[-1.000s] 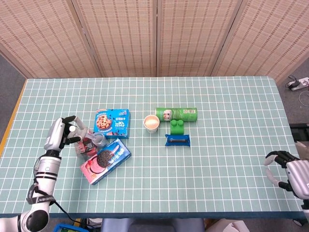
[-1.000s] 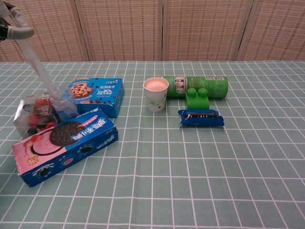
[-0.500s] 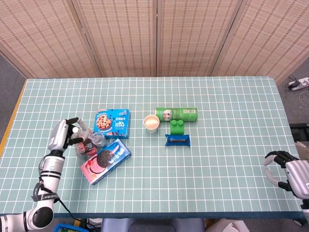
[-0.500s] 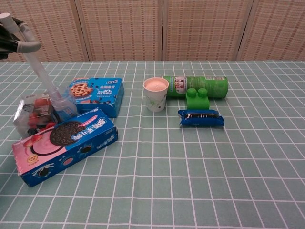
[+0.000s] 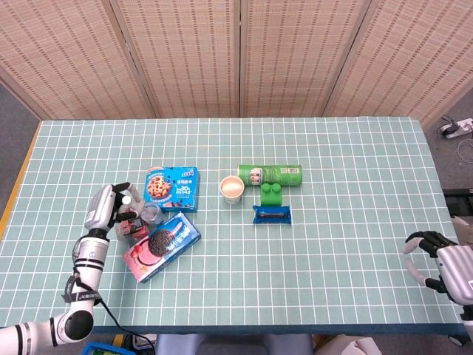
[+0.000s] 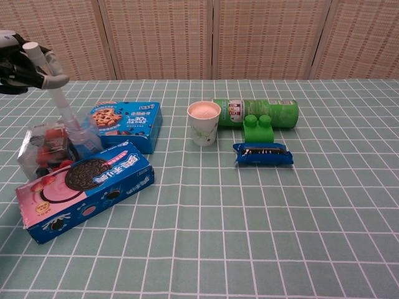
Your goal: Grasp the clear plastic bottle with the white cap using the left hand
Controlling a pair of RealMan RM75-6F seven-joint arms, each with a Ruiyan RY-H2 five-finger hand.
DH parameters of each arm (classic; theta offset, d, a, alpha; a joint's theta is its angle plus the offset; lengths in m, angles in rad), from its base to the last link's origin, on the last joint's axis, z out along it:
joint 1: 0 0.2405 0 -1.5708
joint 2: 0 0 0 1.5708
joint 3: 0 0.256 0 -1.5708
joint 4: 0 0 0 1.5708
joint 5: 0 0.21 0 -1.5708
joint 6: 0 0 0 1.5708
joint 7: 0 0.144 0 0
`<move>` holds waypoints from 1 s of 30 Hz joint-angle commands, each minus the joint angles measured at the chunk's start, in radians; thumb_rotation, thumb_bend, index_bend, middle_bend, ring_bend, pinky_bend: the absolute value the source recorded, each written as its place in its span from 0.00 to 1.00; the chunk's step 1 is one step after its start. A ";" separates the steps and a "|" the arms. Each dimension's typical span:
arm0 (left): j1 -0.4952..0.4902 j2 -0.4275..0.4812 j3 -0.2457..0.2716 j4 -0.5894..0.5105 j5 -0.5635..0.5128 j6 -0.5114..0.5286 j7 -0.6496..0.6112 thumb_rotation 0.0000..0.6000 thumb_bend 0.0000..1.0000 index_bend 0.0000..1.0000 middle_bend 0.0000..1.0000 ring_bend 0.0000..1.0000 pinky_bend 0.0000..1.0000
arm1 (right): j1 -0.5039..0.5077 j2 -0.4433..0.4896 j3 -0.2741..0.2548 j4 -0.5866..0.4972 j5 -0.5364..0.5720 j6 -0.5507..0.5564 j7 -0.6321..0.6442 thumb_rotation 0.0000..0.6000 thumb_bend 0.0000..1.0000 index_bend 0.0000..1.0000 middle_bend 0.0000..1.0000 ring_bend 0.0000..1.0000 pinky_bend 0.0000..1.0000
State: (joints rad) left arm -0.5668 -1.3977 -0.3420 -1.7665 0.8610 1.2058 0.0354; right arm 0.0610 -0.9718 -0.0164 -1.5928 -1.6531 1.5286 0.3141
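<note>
The clear plastic bottle (image 5: 138,219) lies at the table's left, wedged between a blue cookie box and a pink-and-blue cookie box. In the chest view the bottle (image 6: 51,147) shows red contents through its clear wall. Its white cap (image 5: 126,200) points toward my left hand (image 5: 103,211), which sits right beside it with fingers curled. In the chest view my left hand (image 6: 25,61) hangs at the upper left, a long pale tube in its fingers reaching down to the bottle. I cannot see a firm grip on the bottle itself. My right hand (image 5: 437,260) rests empty at the table's far right edge.
A blue chip-cookie box (image 5: 172,188) lies just behind the bottle, and a pink-and-blue sandwich-cookie box (image 5: 162,245) in front of it. Mid-table are a paper cup (image 5: 232,189), a green can on its side (image 5: 272,175), a green brick (image 5: 270,195) and a blue packet (image 5: 272,215).
My left hand has moved rightward and closer to the bottle, lowering the pale tube into it. The right hand and the other objects have stayed put.
</note>
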 commanded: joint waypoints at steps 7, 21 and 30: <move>-0.002 -0.045 0.016 0.086 0.066 -0.040 -0.066 1.00 0.44 0.78 1.00 1.00 1.00 | 0.001 0.000 0.000 0.002 0.001 -0.002 0.004 1.00 0.34 0.49 0.39 0.31 0.52; 0.011 -0.079 0.026 0.146 0.091 -0.057 -0.097 1.00 0.44 0.75 1.00 1.00 1.00 | 0.003 0.003 -0.002 0.000 0.003 -0.009 0.006 1.00 0.34 0.49 0.39 0.31 0.52; 0.020 -0.084 0.026 0.164 0.101 -0.062 -0.105 1.00 0.43 0.67 1.00 1.00 1.00 | 0.003 0.005 -0.002 0.001 0.003 -0.008 0.011 1.00 0.34 0.49 0.39 0.31 0.52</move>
State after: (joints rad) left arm -0.5472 -1.4814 -0.3160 -1.6032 0.9616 1.1439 -0.0695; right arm 0.0644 -0.9668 -0.0185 -1.5922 -1.6502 1.5205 0.3248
